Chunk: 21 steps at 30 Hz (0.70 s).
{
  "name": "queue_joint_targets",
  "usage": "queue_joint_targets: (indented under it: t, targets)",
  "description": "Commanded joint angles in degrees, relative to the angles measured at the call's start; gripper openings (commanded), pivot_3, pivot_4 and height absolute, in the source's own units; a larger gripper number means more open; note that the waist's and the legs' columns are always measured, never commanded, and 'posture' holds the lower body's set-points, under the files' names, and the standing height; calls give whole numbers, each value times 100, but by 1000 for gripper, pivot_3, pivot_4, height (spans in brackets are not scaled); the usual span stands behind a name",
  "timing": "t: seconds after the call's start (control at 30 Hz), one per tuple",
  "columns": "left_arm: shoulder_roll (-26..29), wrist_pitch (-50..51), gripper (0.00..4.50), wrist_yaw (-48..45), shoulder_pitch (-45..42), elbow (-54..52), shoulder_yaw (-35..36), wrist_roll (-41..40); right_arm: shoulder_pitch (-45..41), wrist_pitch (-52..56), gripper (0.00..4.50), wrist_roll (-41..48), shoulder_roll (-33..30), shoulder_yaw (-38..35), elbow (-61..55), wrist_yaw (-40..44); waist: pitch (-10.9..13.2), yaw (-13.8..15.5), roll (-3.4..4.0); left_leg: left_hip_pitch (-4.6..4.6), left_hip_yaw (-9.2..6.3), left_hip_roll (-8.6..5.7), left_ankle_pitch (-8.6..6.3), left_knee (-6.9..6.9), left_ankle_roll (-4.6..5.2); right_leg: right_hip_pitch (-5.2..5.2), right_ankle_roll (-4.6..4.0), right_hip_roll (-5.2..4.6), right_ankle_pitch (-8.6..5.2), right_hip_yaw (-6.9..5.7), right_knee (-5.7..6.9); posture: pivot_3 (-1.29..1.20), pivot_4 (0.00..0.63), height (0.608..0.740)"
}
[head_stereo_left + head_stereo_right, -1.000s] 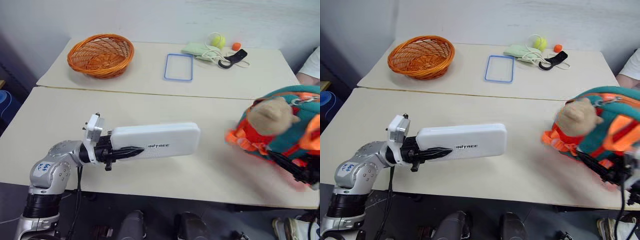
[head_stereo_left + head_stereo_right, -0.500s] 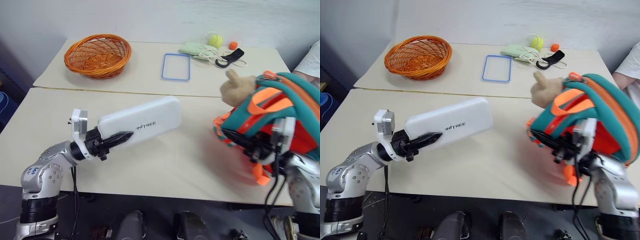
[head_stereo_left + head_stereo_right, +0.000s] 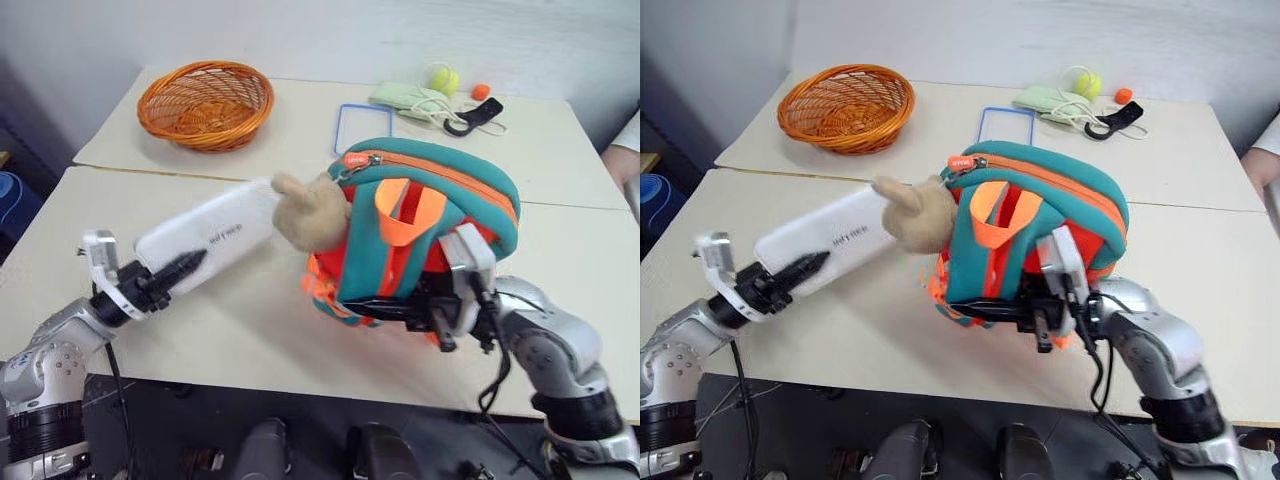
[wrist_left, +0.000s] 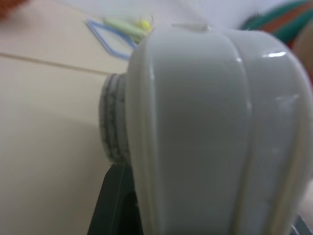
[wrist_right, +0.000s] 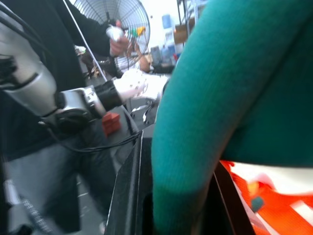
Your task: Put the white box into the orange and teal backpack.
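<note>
The left gripper (image 3: 170, 272) is clamped on the near end of the white box (image 3: 205, 240), which is lifted off the counter (image 3: 250, 330) and slants away from the gripper toward two o'clock. The box's far end is just beside the tan plush toy (image 3: 310, 210) on the orange and teal backpack (image 3: 420, 235); whether they touch cannot be told. None of the box is inside the backpack.

The right gripper (image 3: 405, 308) is closed on the backpack's lower edge and holds the bag up above the near counter. The bag sits at three o'clock from the box, with the plush toy facing the box. An orange strap loop (image 3: 412, 212) stands at its front; its inside cannot be seen.

On the far counter, an orange wicker basket (image 3: 205, 103) sits at eleven o'clock from the backpack, with nothing visible inside. A blue-rimmed frame (image 3: 360, 122) lies at twelve o'clock, behind the bag.
</note>
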Motion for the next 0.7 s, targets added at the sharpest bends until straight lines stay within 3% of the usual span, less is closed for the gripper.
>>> queue_joint_targets:
  t: [0.03,0.17,0.23,0.53,0.7]
  targets:
    - [200,200,1292,216,-79,-703,748,-952,136,87,7,179,-354,-670,68,-4,1,-13,-7,0,-3,0,-4,5,0,6,1,0,1,-3,-1,0,150,740]
    - [794,762,1292,-156,318,-1426,700,-1381,86,-78,7,-123,-573,-854,413,90,2,-54,-7,3,-1,0,-3,6,0,11,5,0,2,-5,-2,0,150,740]
    - [927,641,1292,-107,136,-1724,421,-1216,-37,-75,7,-206,-759,-906,665,278,8,-51,3,7,-3,0,-1,4,-4,11,4,2,2,-7,0,0,150,740]
    - [591,-223,1292,-603,-1160,-1650,-1520,54,-181,-16,7,-484,-1196,-731,1160,899,12,10,9,1,-2,-3,5,8,-1,17,7,10,4,-15,-2,0,150,740]
    - [298,-686,1292,-867,-1664,-1098,-2003,597,5,-15,7,-502,-1110,-825,1003,789,13,5,9,-1,4,0,11,10,-8,14,8,19,4,-16,2,0,150,740]
